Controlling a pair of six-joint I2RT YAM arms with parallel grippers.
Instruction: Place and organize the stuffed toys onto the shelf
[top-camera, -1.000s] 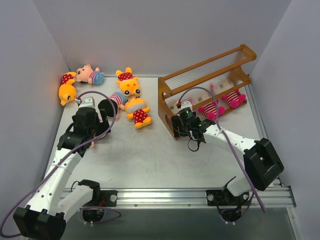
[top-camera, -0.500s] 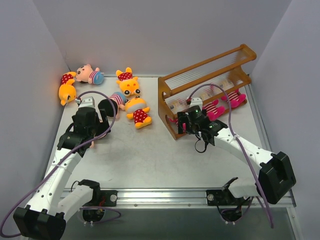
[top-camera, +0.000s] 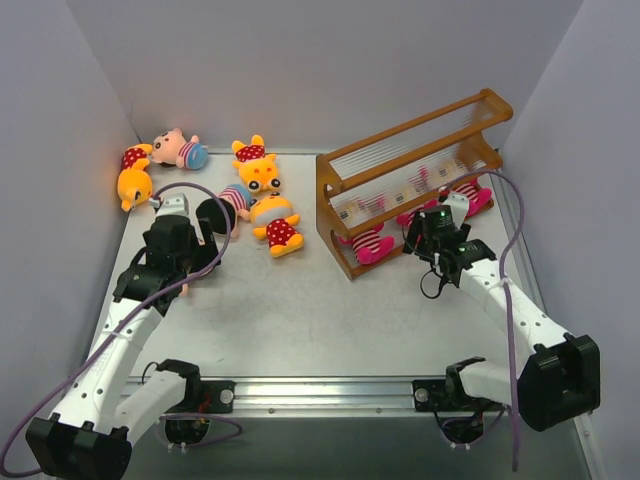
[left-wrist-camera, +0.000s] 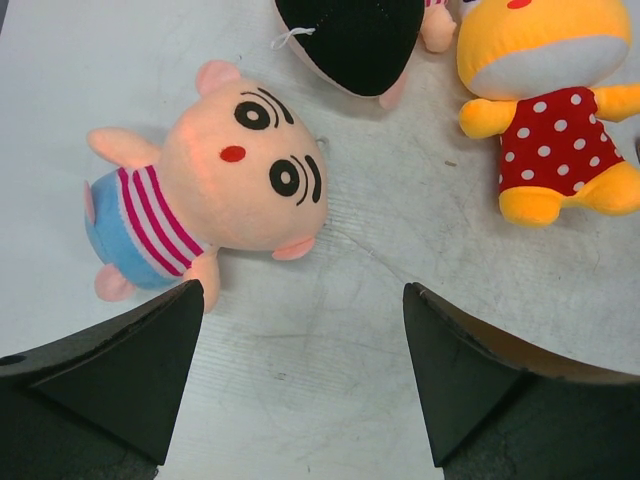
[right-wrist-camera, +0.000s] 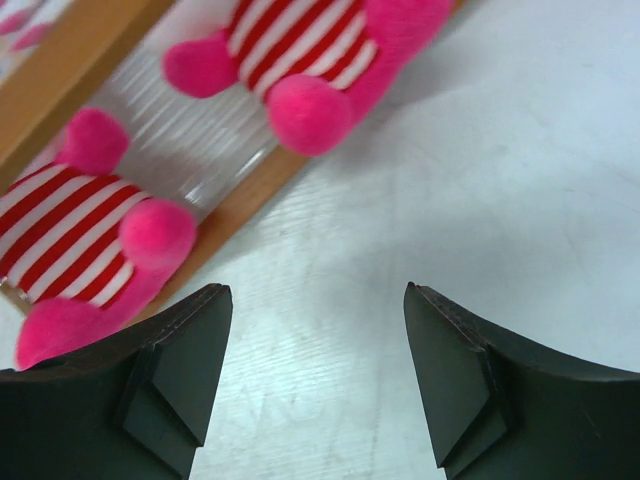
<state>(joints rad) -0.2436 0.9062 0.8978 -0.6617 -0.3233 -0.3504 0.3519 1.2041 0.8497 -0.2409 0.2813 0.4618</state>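
Stuffed toys (top-camera: 275, 228), three on shelf (top-camera: 328, 190), six loose

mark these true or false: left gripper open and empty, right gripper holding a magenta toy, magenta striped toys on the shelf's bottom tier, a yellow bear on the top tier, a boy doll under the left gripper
1. The left gripper is open and empty. True.
2. The right gripper holds a magenta toy. False: it is open and empty over the table beside the shelf.
3. Magenta-limbed striped toys lie on the shelf's lowest tier. True.
4. A yellow bear sits on the top tier. False: the yellow bears lie on the table, left of the shelf.
5. A peach-faced boy toy lies below the left gripper. True.
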